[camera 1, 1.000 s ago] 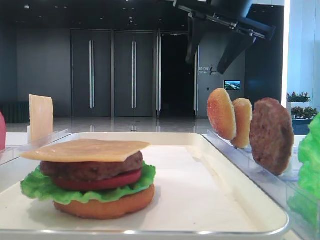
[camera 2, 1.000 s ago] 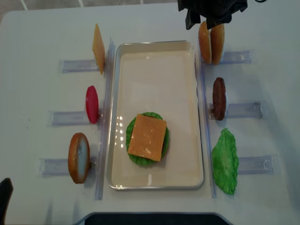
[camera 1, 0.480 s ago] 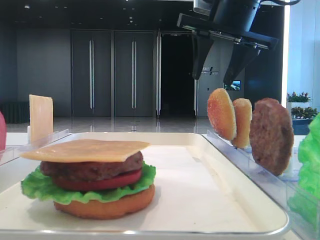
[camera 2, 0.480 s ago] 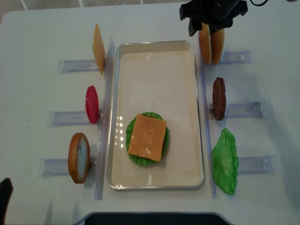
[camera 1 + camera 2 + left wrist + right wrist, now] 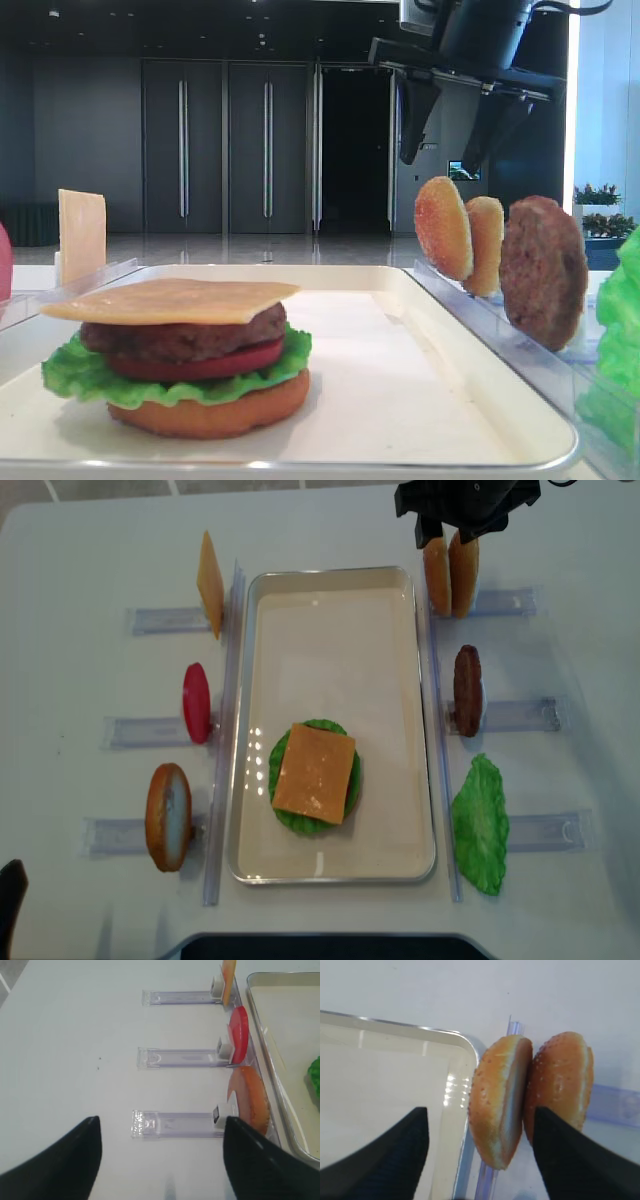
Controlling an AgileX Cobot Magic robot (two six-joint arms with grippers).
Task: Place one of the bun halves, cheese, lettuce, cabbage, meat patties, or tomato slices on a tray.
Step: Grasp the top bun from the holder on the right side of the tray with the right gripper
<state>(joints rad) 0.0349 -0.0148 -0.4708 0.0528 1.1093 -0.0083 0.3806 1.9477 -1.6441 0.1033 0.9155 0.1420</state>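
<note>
Two seed-speckled bun halves (image 5: 437,575) (image 5: 500,1100) stand on edge side by side in a clear rack right of the cream tray (image 5: 330,660). My right gripper (image 5: 455,530) (image 5: 480,1110) hangs open just above them. In the right wrist view its fingers straddle the bun half nearer the tray, and the right finger (image 5: 575,1160) overlaps the second half (image 5: 562,1080). On the tray sits a stack: bun base (image 5: 210,415), lettuce (image 5: 70,375), tomato slice, meat patty (image 5: 185,338), cheese (image 5: 314,773). My left gripper (image 5: 161,1120) is open over bare table, holding nothing.
The left racks hold a cheese slice (image 5: 210,583), a tomato slice (image 5: 197,702) and a bun half (image 5: 168,815). On the right stand a meat patty (image 5: 467,690) and a lettuce leaf (image 5: 480,825). Long clear rails run along both long sides of the tray.
My right gripper has shifted to the right and come down, and now stands over the two bun halves. The food and the left gripper have not moved.
</note>
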